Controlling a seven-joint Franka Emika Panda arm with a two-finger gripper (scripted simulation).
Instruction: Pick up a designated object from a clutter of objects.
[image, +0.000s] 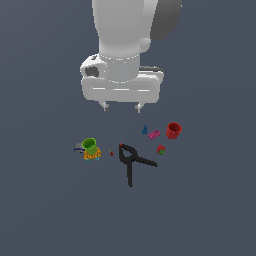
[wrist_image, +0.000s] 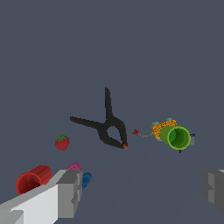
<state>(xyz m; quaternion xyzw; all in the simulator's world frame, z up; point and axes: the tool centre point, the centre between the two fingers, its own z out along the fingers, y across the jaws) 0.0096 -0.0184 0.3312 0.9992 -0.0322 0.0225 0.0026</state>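
Observation:
The red strawberry (image: 161, 149) with a green top lies on the grey floor between the red cup (image: 174, 130) and the black clamp (image: 133, 161); it also shows in the wrist view (wrist_image: 62, 142). My gripper (image: 121, 106) hangs open and empty high above the clutter, behind the objects in the exterior view. In the wrist view its fingers (wrist_image: 70, 192) stand wide apart, with the red cup (wrist_image: 33, 179), pink brick (wrist_image: 75, 166) and blue piece (wrist_image: 86, 179) near one of them.
A green cup (image: 90, 145) lies on an orange item (image: 92, 155) at the exterior view's left, also in the wrist view (wrist_image: 176, 137). A tiny red dot (image: 111, 153) sits beside the clamp (wrist_image: 108, 127). A pink brick (image: 154, 134) and blue piece (image: 144, 130) lie near the red cup.

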